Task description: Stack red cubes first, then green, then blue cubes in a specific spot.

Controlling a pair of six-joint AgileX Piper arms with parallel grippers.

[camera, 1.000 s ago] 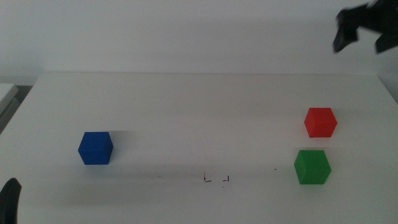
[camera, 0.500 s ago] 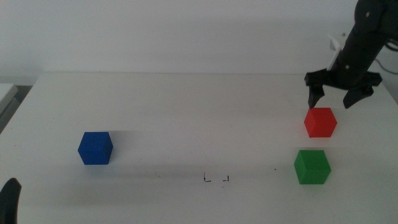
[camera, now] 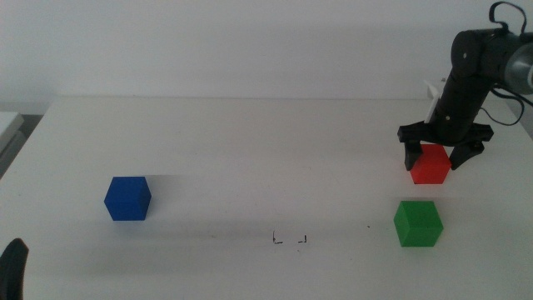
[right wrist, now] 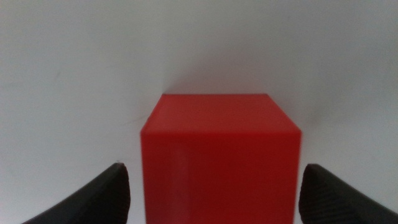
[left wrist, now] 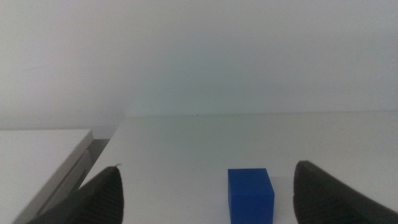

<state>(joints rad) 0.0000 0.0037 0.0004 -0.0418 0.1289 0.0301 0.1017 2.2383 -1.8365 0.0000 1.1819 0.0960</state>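
Right gripper (camera: 442, 155), jaws spread and unclosed, straddles red cube (camera: 430, 164), which sits squarely between them, beyond green cube (camera: 417, 223).

1. The right arm (camera: 466, 79) is matte black with rounded joint housings.
2. A thin black cable (camera: 502, 10) loops above it.
3. Right gripper (camera: 441, 152) fingers (right wrist: 93, 200) are dark and tapered.

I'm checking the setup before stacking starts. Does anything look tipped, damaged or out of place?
Nothing stands out. Red cube, green cube and blue cube sit flat and apart; the open right gripper straddles the red one.
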